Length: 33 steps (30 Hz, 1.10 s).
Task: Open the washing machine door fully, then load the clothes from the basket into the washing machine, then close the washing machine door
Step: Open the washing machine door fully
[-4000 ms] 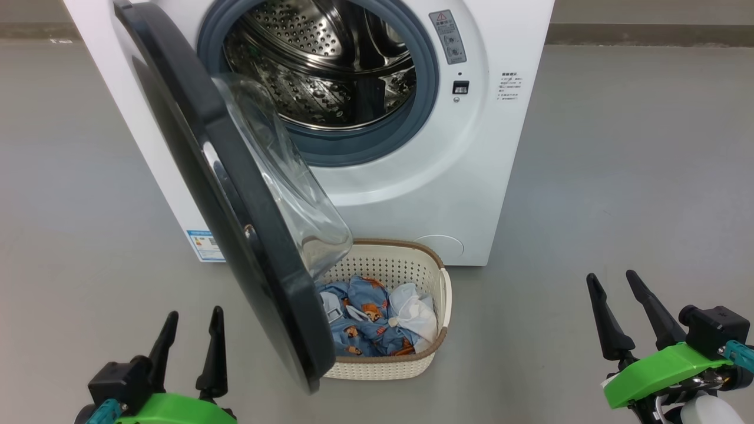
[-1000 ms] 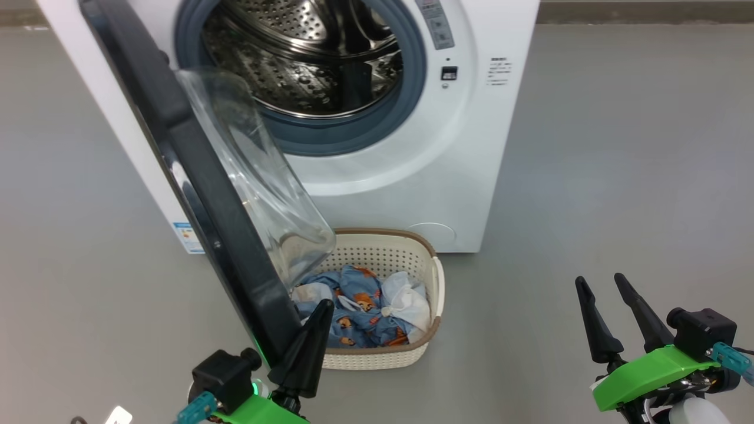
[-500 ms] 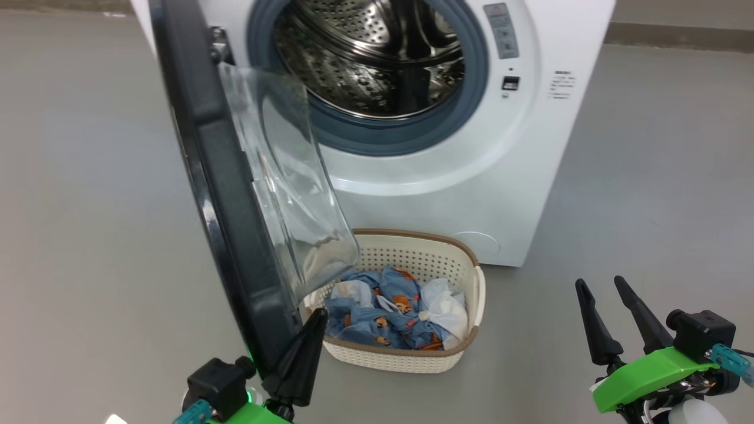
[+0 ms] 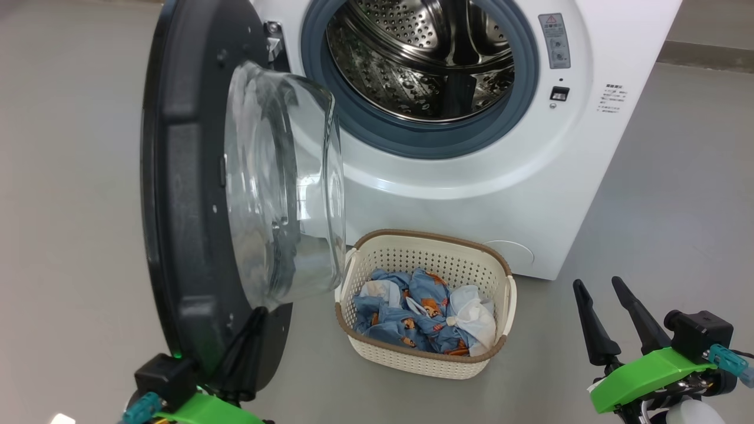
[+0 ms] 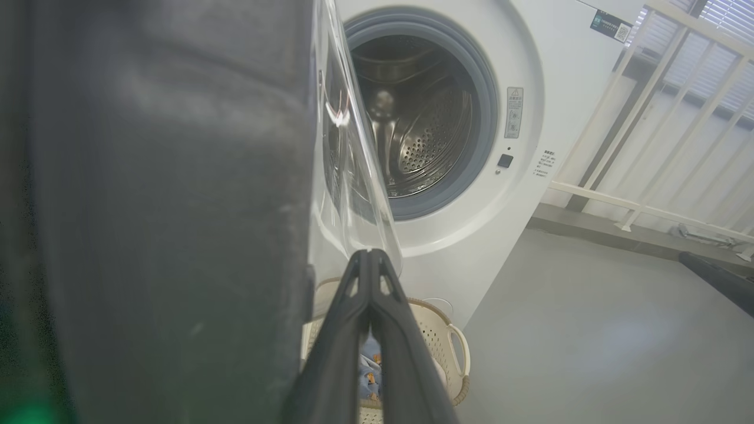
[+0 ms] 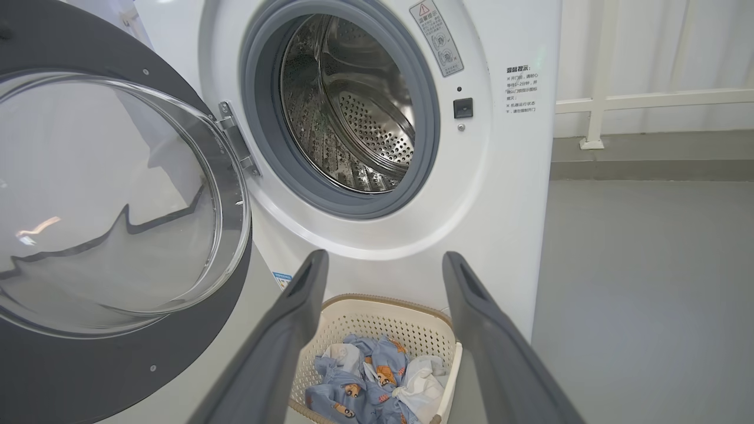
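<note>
Fingers of the left gripper (image 4: 257, 318), squeezed together, point forward against the inner face of the washing machine door (image 4: 182, 176); the right gripper (image 4: 596, 285) points forward too, spread wide.

The washing machine door (image 4: 188, 176) has a matt dark grey plastic inner face around a clear, glossy glass bowl (image 4: 283, 188). The washing machine (image 4: 471, 194) has a smooth, glossy white shell, a shiny perforated steel drum (image 4: 412, 65) and a matt grey rubber gasket (image 4: 412, 140). The basket (image 4: 424, 362) is cream perforated plastic with a brown woven-look rim and 2 smooth handles. The clothes (image 4: 406, 321) are soft, crumpled cloth. The floor (image 4: 660, 194) is smooth grey with a dull sheen.
</note>
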### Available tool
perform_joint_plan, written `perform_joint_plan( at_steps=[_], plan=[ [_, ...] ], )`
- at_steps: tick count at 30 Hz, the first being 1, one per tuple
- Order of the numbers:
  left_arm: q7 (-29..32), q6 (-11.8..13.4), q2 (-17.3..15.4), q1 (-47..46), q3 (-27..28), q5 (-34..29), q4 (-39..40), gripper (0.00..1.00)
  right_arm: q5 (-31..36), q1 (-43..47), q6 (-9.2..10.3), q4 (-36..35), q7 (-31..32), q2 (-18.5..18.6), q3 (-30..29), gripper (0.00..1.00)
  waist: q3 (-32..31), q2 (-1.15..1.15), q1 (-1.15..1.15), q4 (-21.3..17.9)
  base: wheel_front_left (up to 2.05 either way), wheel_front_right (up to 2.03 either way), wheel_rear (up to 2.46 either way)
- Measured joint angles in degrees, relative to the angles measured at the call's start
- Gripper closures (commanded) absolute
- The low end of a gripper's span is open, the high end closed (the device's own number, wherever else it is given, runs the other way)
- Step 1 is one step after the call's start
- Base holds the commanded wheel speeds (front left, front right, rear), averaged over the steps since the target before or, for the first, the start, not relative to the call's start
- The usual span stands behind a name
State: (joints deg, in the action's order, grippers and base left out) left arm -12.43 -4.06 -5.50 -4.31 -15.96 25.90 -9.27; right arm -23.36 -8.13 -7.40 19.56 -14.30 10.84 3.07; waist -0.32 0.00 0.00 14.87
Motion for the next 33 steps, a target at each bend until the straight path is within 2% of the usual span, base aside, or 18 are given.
perform_joint_plan(
  at_steps=[8,17,33],
  plan=[
    [2.5,0.9,-2.4,-0.2,2.8,1.5,0.0,1.0,0.0,0.0,0.0,0.0,0.0,-0.6,-0.1,0.0,0.6,0.0,0.0,1.1,0.0,0.0,0.0],
    [4.4,3.3,-5.6,-1.9,7.4,3.5,-1.8,1.0,0.0,0.0,0.0,-0.1,0.0,-1.6,-0.5,0.0,2.2,0.0,0.0,2.3,0.0,0.0,0.0],
    [5.5,2.9,-10.1,-12.2,11.5,5.3,-13.6,1.0,0.1,-1.4,0.0,-0.1,0.0,-3.1,-1.3,0.0,5.0,0.0,0.0,6.1,0.0,0.0,0.0]
  ],
)
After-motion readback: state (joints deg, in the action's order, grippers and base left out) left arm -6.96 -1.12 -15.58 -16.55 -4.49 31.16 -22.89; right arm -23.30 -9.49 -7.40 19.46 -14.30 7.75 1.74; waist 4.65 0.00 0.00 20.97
